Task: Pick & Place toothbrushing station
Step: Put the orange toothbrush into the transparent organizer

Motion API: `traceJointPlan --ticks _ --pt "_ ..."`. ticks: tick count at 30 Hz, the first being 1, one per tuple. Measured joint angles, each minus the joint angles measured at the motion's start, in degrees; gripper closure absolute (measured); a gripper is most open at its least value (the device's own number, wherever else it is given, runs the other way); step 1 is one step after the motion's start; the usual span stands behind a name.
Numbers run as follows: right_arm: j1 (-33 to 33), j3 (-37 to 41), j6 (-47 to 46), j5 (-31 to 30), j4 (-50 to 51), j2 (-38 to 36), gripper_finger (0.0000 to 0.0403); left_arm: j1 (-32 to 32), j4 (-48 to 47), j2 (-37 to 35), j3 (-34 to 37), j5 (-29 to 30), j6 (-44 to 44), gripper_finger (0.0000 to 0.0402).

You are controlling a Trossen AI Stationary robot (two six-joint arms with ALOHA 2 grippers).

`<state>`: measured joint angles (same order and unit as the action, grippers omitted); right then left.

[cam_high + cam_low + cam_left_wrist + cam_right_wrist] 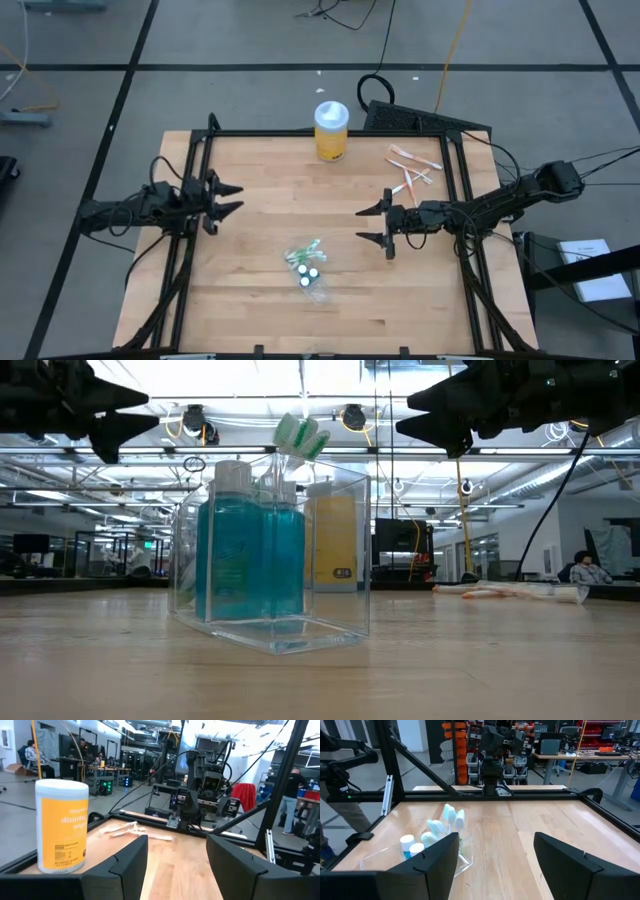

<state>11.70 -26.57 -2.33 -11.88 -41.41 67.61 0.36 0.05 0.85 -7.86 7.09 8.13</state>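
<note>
High view: spread right gripper [375, 226] hovers beside the clear plastic toothbrushing station [309, 268]; yellow white-lidded jar [331, 131] beyond; left gripper [234, 199] spread.

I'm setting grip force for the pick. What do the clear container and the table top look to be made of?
Container: probably clear, glossy hard plastic; the blue bottles inside and the room behind show through its walls, and its edges catch the light. Table top: apparently wood, butcher-block style, with pale strips joined side by side and visible grain; smooth, low sheen.
</note>
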Motion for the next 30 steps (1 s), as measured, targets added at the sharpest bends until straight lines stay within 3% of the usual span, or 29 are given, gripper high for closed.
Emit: traceJointPlan --ticks 19,30 --pt "0.0 0.0 0.0 0.0 0.1 0.0 0.0149 0.0 4.7 -0.5 7.1 0.5 2.5 0.0192" --pt "0.0 0.0 0.0 0.0 0.1 0.0 0.0149 0.0 4.9 -0.5 7.1 0.5 1.9 0.0192"
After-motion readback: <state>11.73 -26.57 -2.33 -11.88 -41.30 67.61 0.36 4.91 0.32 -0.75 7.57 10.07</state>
